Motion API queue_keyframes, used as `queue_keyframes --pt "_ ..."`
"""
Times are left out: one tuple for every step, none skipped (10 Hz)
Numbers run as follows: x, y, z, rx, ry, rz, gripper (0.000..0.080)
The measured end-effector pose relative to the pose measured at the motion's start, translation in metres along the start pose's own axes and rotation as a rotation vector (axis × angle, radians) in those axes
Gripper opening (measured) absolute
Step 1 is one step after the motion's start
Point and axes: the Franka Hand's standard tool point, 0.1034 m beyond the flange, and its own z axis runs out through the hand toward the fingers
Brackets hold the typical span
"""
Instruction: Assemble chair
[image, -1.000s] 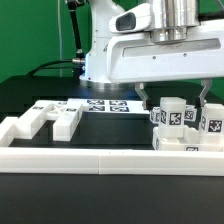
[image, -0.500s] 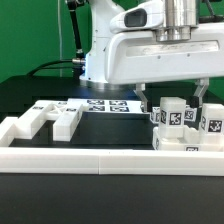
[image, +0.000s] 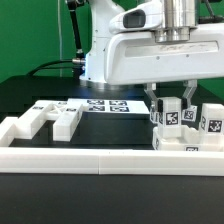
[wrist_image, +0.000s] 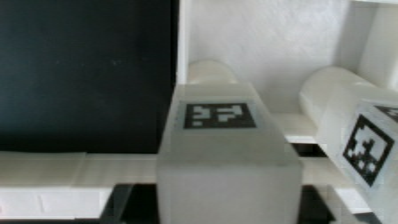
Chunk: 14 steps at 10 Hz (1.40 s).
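Several white chair parts with black-and-white tags stand in a cluster (image: 187, 127) at the exterior view's right, against the low border wall. My gripper (image: 172, 100) is over the cluster, with its fingers (image: 155, 101) down on both sides of one upright tagged part (image: 170, 113). In the wrist view that part (wrist_image: 221, 120) fills the middle, and the dark fingers (wrist_image: 143, 195) press against its sides. A second tagged part (wrist_image: 365, 135) stands right beside it. More loose chair parts (image: 52, 120) lie at the exterior view's left.
The marker board (image: 106, 105) lies flat on the black table behind the parts. A low white border wall (image: 100, 160) runs along the front. The robot's base (image: 100, 60) stands behind.
The fingers stood wide apart on either side of the upright part; they have closed inward onto it. The arm has barely moved.
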Motion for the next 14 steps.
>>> queue_keyframes --pt "0.0 0.0006 -0.0001 0.002 0.001 0.08 0.0289" --pt "0.0001 0.0011 -0.0001 0.002 0.001 0.146 0.0289" --pt "0.0 0.0022 -0.0002 0.002 0.001 0.239 0.0289" --pt "-0.0001 0.0031 -0.0001 0.004 0.001 0.307 0.0289" --pt "-0.0003 0.0049 -0.0001 0.01 0.001 0.437 0.0289" --pt "-0.0007 0.0062 -0.0001 0.014 0.0 0.544 0.0291" --pt "-0.0011 0.007 0.0003 0.013 0.003 0.635 0.0291" --pt "-0.001 0.0079 0.0006 0.015 0.01 0.719 0.0291" --pt "-0.0014 0.0091 0.0007 0.021 0.011 0.815 0.0291" --pt "-0.0016 0.01 0.0009 0.025 0.011 0.892 0.0291" --pt "-0.0014 0.0099 0.001 0.03 0.021 0.963 0.0291" --pt "-0.0015 0.0098 0.001 0.028 0.021 1.062 0.0291" --pt "-0.0016 0.0099 0.001 0.027 0.02 1.141 0.0291" --pt "-0.0018 0.0101 0.001 0.024 0.019 1.203 0.0291"
